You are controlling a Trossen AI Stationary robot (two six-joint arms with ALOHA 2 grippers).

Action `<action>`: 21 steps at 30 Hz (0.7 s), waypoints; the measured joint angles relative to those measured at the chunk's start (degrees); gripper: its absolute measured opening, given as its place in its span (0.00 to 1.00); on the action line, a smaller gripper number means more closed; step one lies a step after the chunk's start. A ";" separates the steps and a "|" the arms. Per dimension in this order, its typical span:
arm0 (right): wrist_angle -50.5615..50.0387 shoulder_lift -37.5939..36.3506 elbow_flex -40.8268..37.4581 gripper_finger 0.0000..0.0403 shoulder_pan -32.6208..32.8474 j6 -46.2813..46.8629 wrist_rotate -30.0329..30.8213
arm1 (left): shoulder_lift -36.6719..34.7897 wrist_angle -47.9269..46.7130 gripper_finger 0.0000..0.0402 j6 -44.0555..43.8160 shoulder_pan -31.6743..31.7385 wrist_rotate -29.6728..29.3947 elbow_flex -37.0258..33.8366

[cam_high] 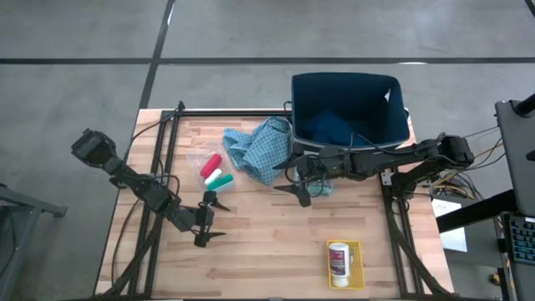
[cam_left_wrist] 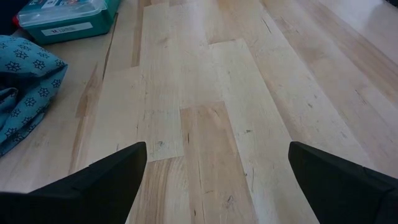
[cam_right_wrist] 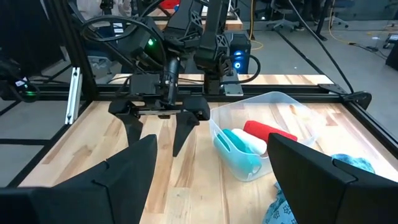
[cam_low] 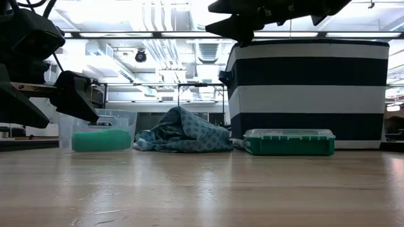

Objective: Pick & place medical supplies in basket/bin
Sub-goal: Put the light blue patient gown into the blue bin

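The white pill bottle (cam_high: 338,259) lies on a yellow pad near the table's front right. Red, green and white cylinders (cam_high: 215,171) lie in a clear tray (cam_right_wrist: 273,134). The light-blue patterned cloth (cam_high: 261,148) lies crumpled beside the striped basket (cam_high: 347,88). A dark teal cloth (cam_high: 330,125) lies inside the basket. My left gripper (cam_high: 211,221) hangs open over bare wood, near the tray's front. My right gripper (cam_high: 301,188) is open, held high in front of the basket, with nothing between its fingers (cam_right_wrist: 118,180).
A green box with a clear lid (cam_low: 289,142) stands in front of the basket, below my right arm. Black frame rails (cam_high: 167,134) run along the table's left and far sides. Bare wood (cam_high: 267,251) lies at the table's front middle.
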 joint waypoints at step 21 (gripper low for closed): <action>0.02 0.00 -0.04 0.75 0.00 -0.02 -0.13 | 0.00 0.00 0.99 0.02 0.00 0.00 0.00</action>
